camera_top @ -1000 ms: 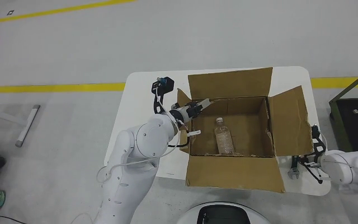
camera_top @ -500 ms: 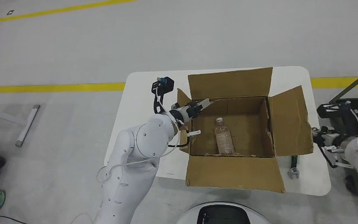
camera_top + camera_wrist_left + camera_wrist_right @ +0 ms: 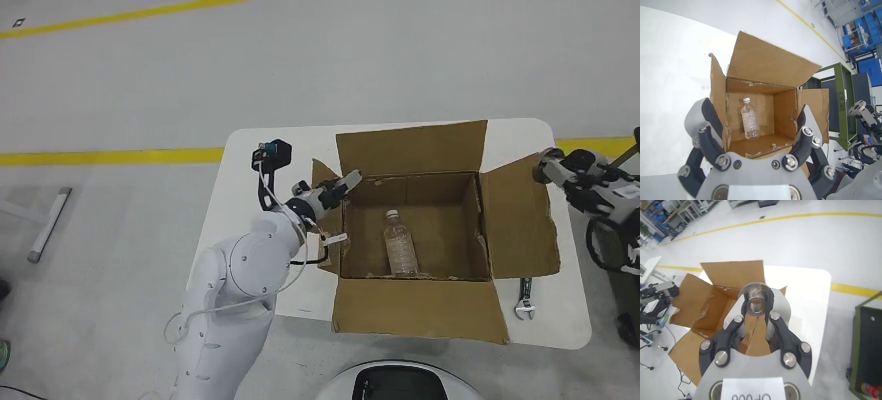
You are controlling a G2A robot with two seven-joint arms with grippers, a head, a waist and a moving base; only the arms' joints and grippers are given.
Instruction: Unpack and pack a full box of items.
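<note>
In the top view the white table (image 3: 250,190) stands in the middle of the frame. The open cardboard box (image 3: 420,310) takes most of its right half, with all four flaps folded outward. On the box floor lies one clear plastic bottle (image 3: 400,243) with a white cap, a little left of the middle, its cap towards the upper side of the frame; the left wrist view adds the ribs on its body. The left gripper (image 3: 347,186) hovers at the left edge of the box, over the small left flap. Its jaws stand wide apart with nothing between them, and the left wrist view looks through the gap straight into the box. The right gripper (image 3: 552,166) is at the upper right of the top view, above the right flap. Its jaws are closed narrowly on a metal flanged bushing (image 3: 755,306) — a round disc with a small hole and a short tube. This shape is plain in the right wrist view, while from the top it is a small grey spot. A small wrench (image 3: 524,298) lies on the table at the lower right, just beside the corner of the front flap. As for writing, a white label (image 3: 753,386) on the right wrist's plate carries dark print, cut by the frame edge. A green metal frame (image 3: 842,100) beside the table has letters along its post.
</note>
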